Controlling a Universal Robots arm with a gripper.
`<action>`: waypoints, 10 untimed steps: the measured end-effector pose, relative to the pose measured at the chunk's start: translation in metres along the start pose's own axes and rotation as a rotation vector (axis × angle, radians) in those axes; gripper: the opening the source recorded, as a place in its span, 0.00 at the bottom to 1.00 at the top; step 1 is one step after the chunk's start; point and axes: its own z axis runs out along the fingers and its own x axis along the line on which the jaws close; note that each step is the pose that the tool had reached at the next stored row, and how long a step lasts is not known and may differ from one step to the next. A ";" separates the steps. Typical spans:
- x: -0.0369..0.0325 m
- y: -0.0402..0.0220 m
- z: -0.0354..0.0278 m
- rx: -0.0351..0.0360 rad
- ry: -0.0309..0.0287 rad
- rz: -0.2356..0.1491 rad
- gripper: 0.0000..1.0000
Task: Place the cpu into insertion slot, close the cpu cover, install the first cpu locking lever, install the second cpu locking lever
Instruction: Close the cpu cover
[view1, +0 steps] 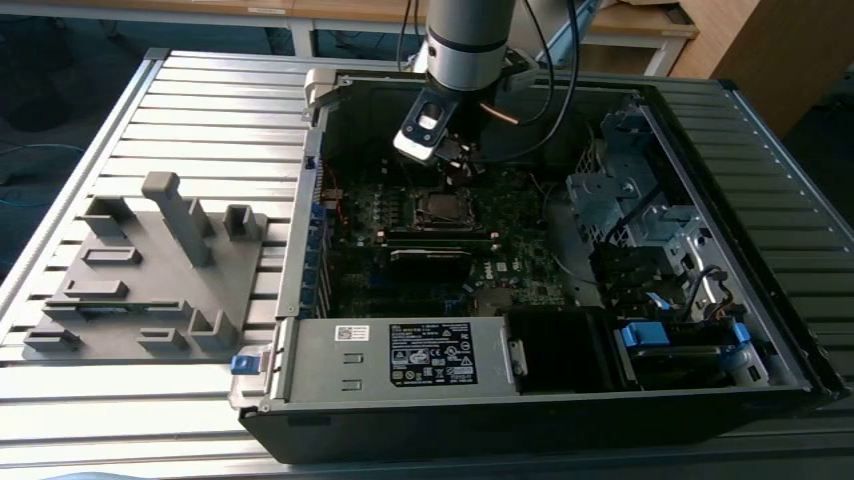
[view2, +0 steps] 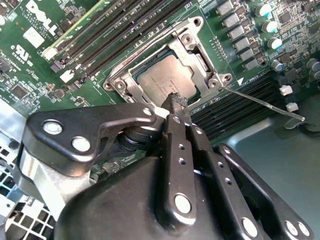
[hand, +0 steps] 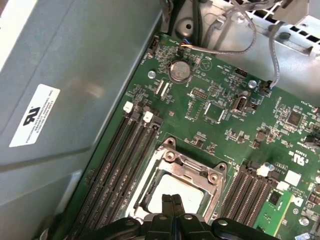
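Observation:
The cpu (view2: 162, 80) lies flat in its socket on the green motherboard, its dull silver top facing up. The cpu cover (view2: 200, 52), a shiny metal frame, lies down around it. My gripper (view2: 175, 100) is shut with nothing between its fingers, and its tip is at the cpu's edge. In the first wrist view the gripper (hand: 171, 199) is over the cpu (hand: 167, 189), inside the cover (hand: 192, 172). A thin wire locking lever (view2: 262, 104) sticks out from a socket corner across the memory slots. In the exterior view the gripper (view1: 458, 165) hangs just above the socket (view1: 446, 208).
The open computer case (view1: 747, 250) walls the work area in. A power supply box (view1: 400, 355) sits along the near side and a drive cage (view1: 627, 195) at the exterior view's right. Memory slots (view2: 110, 37) flank the socket. A grey fixture plate (view1: 147, 270) lies outside the case.

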 end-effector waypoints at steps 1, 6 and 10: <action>0.0000 0.0000 0.0000 0.0000 0.0001 -0.001 0.11; 0.0000 0.0000 0.0000 0.0000 0.0001 -0.002 0.11; 0.0000 0.0000 0.0000 0.0003 0.0007 -0.014 0.11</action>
